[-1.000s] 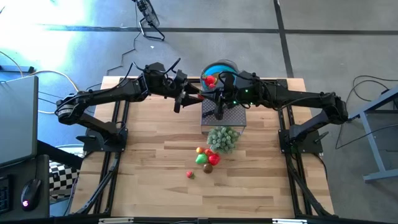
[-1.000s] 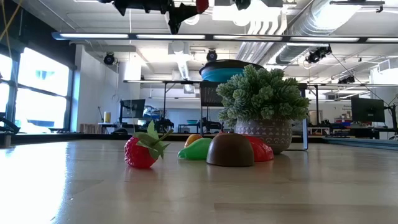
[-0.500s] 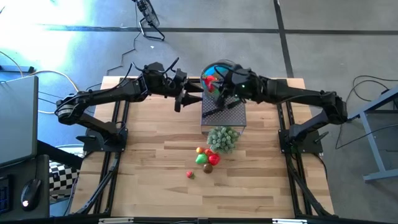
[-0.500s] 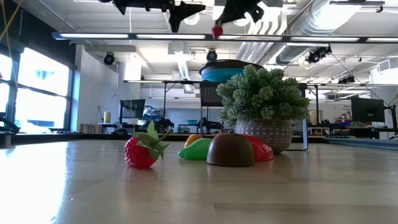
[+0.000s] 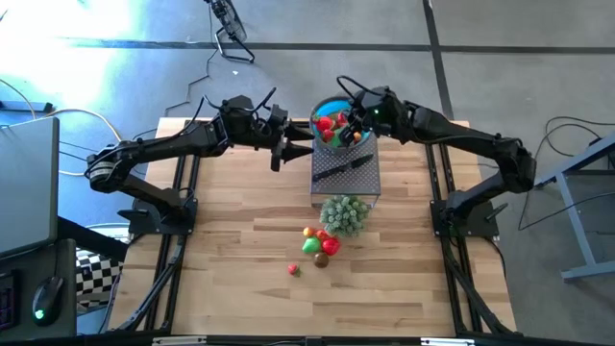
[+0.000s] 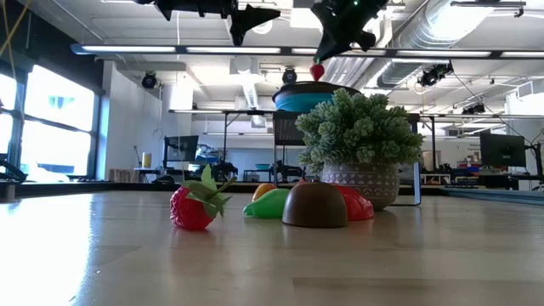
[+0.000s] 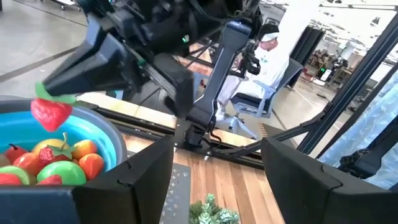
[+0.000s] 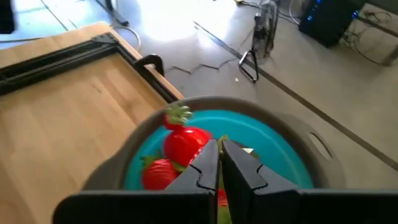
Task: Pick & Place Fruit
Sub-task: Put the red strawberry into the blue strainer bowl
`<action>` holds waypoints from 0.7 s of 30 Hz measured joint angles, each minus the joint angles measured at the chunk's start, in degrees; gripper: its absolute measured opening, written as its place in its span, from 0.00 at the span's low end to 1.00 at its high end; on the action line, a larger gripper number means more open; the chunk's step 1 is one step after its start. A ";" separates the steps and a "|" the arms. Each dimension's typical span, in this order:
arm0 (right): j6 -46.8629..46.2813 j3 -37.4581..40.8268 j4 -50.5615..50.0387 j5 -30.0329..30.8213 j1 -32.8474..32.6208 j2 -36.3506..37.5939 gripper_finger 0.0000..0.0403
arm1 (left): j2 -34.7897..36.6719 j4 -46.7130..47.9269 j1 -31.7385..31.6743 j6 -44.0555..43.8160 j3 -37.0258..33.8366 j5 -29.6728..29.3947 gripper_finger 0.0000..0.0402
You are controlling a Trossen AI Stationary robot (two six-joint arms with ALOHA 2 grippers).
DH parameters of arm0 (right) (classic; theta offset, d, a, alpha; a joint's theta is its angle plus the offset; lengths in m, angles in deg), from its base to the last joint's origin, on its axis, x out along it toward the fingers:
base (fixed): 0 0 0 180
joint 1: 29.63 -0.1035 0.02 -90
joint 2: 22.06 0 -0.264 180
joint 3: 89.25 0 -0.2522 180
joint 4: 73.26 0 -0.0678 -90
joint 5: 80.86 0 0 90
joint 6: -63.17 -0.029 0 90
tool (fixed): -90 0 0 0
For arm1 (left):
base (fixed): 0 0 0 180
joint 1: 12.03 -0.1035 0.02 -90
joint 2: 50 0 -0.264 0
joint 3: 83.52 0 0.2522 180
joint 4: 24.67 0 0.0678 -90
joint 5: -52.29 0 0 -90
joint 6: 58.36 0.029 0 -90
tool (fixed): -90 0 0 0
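Right gripper (image 5: 357, 123): moved from the grey stand (image 5: 348, 175) to above the blue bowl (image 5: 336, 107), fingers closed on a small strawberry (image 6: 317, 71). Left gripper (image 5: 282, 152): unchanged, left of bowl, parted, empty. Potted plant (image 6: 360, 140) partly hides the bowl from the low view; 5 fruits (image 5: 319, 245) lie near it. Left wrist view alone shows a seated person (image 7: 268, 56).

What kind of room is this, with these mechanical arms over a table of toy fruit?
Probably a robotics lab or workshop: exposed ceiling ducts, workbenches with monitors behind the wooden table, and a seated person among more equipment.
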 joint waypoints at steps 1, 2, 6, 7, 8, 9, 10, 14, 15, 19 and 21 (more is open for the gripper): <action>-0.11 -0.02 0.11 0.01 0.36 -0.45 0.01 | 0.00 0.04 0.00 0.00 0.00 -0.02 0.59; -0.22 -0.02 -0.09 0.01 0.65 -0.80 0.01 | 0.00 0.04 0.00 0.00 0.00 -0.02 0.59; -0.11 -0.01 -1.85 -0.69 2.51 -2.80 0.01 | 0.00 0.04 0.00 0.00 0.00 -0.07 0.59; -0.03 0.00 -1.79 -1.02 2.66 -3.50 0.01 | 0.00 0.04 0.00 -0.02 0.00 -0.08 0.59; -0.01 0.00 -1.91 -1.71 2.89 -4.07 0.01 | 0.00 0.04 0.00 -0.02 0.00 -0.10 0.59; 0.09 0.00 -2.00 -1.84 3.17 -4.79 0.01 | 0.00 0.04 0.00 -0.02 0.00 -0.18 0.59; 0.29 0.00 -1.98 -1.68 3.44 -5.40 0.01 | 0.00 0.06 0.00 -0.02 0.00 -0.20 0.59; 1.25 0.00 -1.69 -1.44 3.46 -6.89 0.01 | 0.00 0.11 0.00 -0.02 -0.02 -0.20 0.59; 1.34 0.00 -1.47 -1.12 3.50 -6.98 0.01 | 0.00 0.11 0.00 -0.02 -0.02 -0.20 0.59; 1.81 0.00 -1.34 0.16 3.84 -7.03 0.01 | 0.00 0.11 0.00 -0.03 -0.02 -0.20 0.59; 1.81 0.00 -1.10 0.05 3.88 -7.03 0.02 | 0.00 0.11 0.00 -0.04 -0.02 -0.20 0.59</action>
